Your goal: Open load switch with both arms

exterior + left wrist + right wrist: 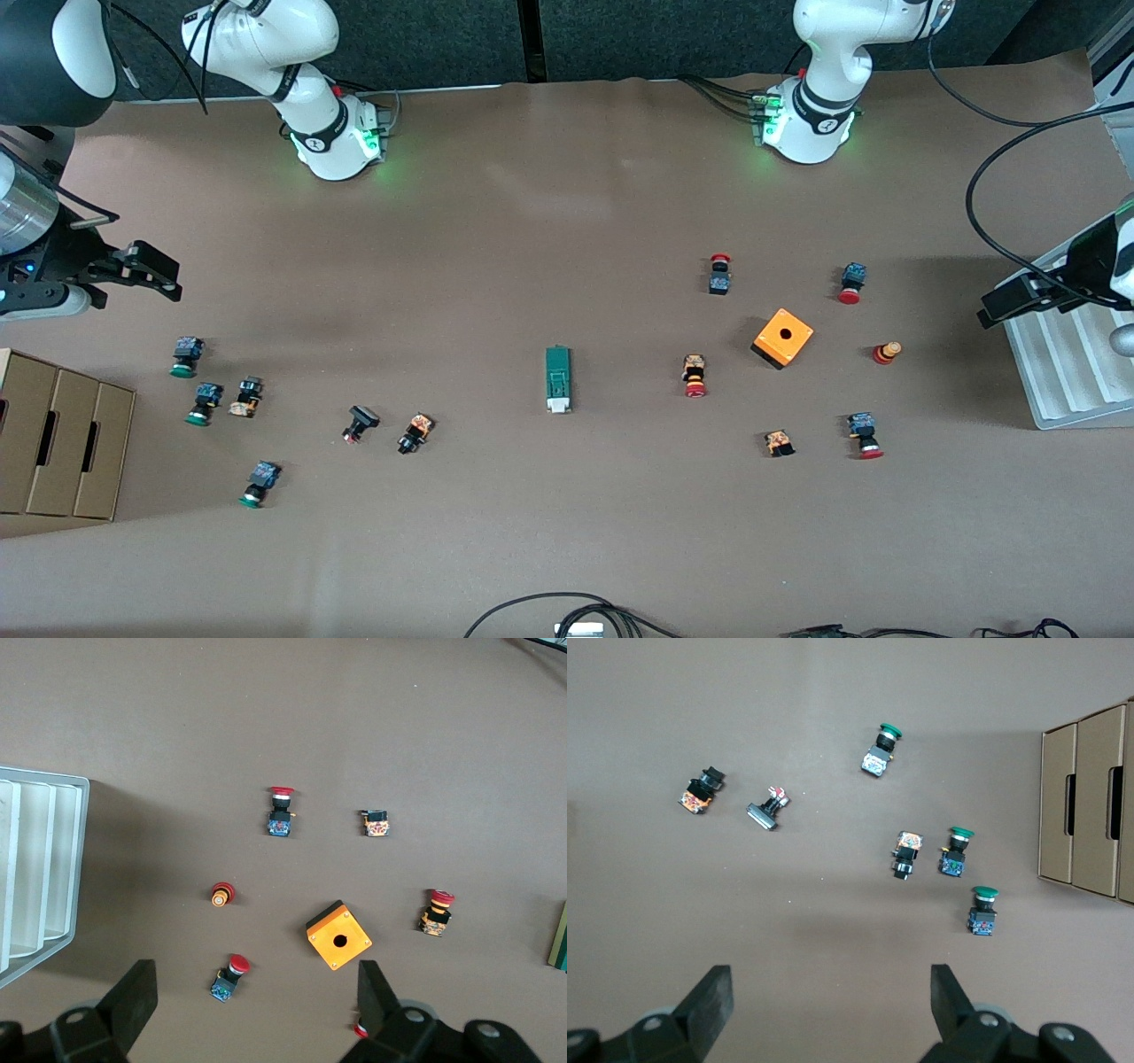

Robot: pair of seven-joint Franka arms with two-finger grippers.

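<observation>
Left pincer (252,1005) up in the air with fingers wide apart, clamped on nothing, hanging over the desk edge at the left arm's end, over the rim of a ribbed grey tray (1067,372). Right pincer (828,1005) likewise spread wide and empty, raised over the desk edge at the right arm's end, just above a row of cardboard boxes (62,439).

Load switch (558,379) lying flat near the middle of the desk, well apart from both pincers, dark-green body with the white sliding piece at the end nearer the front camera. Only a sliver of it visible at the border of the left wrist view.

Toward the left arm's end: orange cube (783,338) with a hole on top, ringed by red-capped push buttons (695,376). Toward the right arm's end: green-capped push buttons (185,356) and a few black ones scattered near the boxes.
</observation>
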